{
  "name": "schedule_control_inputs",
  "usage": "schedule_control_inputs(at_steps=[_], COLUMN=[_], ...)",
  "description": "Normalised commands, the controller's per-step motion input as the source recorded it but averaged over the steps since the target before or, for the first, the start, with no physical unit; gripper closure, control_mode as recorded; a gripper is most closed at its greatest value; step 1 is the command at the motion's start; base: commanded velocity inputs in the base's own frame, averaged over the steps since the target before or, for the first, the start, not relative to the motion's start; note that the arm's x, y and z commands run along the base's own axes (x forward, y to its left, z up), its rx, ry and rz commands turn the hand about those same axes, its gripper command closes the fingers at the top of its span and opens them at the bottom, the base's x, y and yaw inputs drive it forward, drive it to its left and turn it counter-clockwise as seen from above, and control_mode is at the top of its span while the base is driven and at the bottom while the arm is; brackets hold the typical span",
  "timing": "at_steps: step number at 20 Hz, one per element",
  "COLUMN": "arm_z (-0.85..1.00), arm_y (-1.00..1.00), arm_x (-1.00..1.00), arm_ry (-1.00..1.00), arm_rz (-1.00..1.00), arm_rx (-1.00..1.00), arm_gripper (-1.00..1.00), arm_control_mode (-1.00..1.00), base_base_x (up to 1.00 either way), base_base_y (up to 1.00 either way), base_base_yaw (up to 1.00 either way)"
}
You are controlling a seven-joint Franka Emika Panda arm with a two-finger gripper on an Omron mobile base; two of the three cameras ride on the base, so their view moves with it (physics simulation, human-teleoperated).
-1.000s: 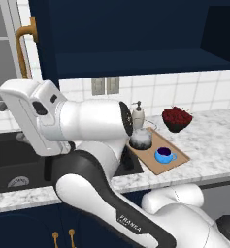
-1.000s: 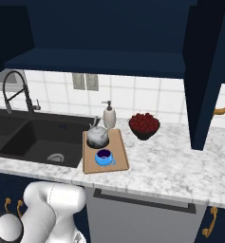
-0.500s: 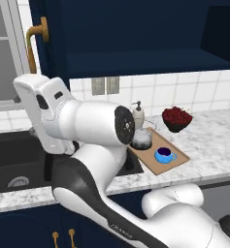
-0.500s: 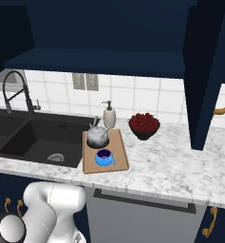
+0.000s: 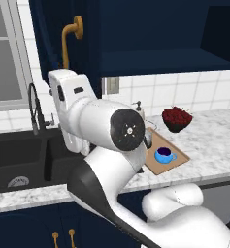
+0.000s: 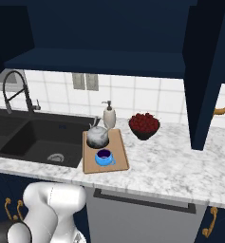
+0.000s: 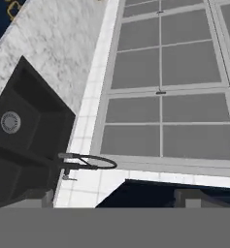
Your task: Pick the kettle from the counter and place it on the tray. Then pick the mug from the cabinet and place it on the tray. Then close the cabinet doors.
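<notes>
We see white arm (image 5: pixel 111 131) rising from lower right, big round joint in front of tray's left part. Tray (image 5: pixel 177 156) lies on marble surface (image 5: pixel 213 140), blue mug (image 5: pixel 164 155) on it. Bowl of red fruit (image 5: pixel 177 118) sits behind tray, near tiled wall. Black sink (image 5: pixel 19 162) at left, dark faucet (image 5: pixel 35 107) behind it. Navy cabinet door (image 5: pixel 58 34) stands open above, brass handle (image 5: pixel 69 41) showing.

1. Silvery-grey kettle (image 6: pixel 97 137) stands upright at the tray's back end.
2. Blue mug (image 6: pixel 104 157) sits upright on the tray, just in front of the kettle.
3. Wooden tray (image 6: pixel 119 159) lies flat on the speckled counter (image 6: pixel 171 166).
4. Navy cabinet doors (image 6: pixel 208 71) above the tray stand open.
</notes>
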Motion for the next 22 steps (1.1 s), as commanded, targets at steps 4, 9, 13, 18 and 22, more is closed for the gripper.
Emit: schedule_control_inputs(at_steps=[4,9,13,18,22], arm_z=[0.0,0.0,0.0,0.0,0.0], arm_y=[-0.76,-0.79,-0.78,-0.77,-0.76], arm_x=[0.26,0.23,0.28,0.3,0.37], arm_ry=[0.05,0.04,0.0,0.0,0.0], arm_rz=[-0.33,-0.32,-0.31,-0.3,-0.26], arm_rx=[0.0,0.0,0.01,0.0,0.0], arm_gripper=[-1.0,-1.0,-1.0,-1.0,-1.0], arm_control_mode=[-1.0,-1.0,-1.0,-1.0,-1.0], base_base_x=[0.0,0.0,0.0,0.0,0.0], base_base_y=[0.0,0.0,0.0,0.0,0.0], base_base_yaw=[0.0,0.0,0.0,0.0,0.0])
